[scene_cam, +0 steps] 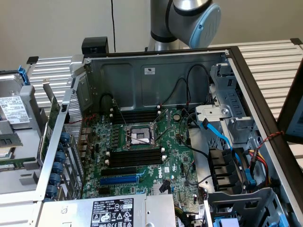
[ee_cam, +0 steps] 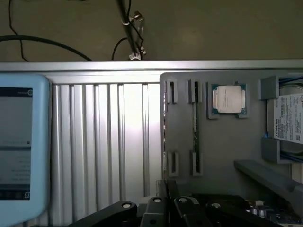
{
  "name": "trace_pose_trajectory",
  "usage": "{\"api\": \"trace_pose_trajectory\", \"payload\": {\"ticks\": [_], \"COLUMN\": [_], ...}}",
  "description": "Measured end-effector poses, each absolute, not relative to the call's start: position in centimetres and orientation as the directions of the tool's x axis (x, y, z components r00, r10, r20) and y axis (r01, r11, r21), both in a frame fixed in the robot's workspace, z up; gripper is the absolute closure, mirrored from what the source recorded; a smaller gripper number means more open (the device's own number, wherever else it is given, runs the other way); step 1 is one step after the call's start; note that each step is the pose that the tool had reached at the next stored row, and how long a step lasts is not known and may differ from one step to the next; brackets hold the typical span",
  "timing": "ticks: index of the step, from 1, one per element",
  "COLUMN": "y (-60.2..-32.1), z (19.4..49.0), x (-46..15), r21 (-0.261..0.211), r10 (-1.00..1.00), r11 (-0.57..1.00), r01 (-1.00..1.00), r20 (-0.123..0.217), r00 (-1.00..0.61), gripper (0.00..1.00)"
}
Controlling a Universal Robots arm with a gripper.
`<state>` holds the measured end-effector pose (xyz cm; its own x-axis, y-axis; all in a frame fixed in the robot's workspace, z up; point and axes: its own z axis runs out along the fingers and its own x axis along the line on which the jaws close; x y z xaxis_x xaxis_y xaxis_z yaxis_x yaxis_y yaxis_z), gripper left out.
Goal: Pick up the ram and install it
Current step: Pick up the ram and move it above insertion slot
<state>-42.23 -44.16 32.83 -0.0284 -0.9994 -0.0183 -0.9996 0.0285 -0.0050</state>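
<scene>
Ribbed aluminium tabletop [ee_cam: 109, 142] carries grey plastic parts tray [ee_cam: 227, 142], thin green ram stick [ee_cam: 194, 124] stands edgewise just ahead of the black claw [ee_cam: 166, 188], shut on another ram stick, which could clip and tip it if off-line.

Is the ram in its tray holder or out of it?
Out of the holder. Another ram stands on edge in its clips on the gray tray; the shut gripper is apart from it, holding the ram.
</scene>
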Motion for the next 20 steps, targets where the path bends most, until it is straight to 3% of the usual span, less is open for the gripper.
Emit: {"api": "trace_pose_trajectory", "payload": {"ticks": [12, 20], "y": [-44.9, -45.2], "z": [38.3, 41.0], "x": [-39.3, -37.0], "r21": [-0.004, 0.0], "r10": [-0.998, -0.998], "r11": [0.025, 0.023], "r01": [-1.0, -1.0], "r20": [-0.064, -0.066], "r00": [-0.025, -0.023], "gripper": [0.87, 0.87]}}
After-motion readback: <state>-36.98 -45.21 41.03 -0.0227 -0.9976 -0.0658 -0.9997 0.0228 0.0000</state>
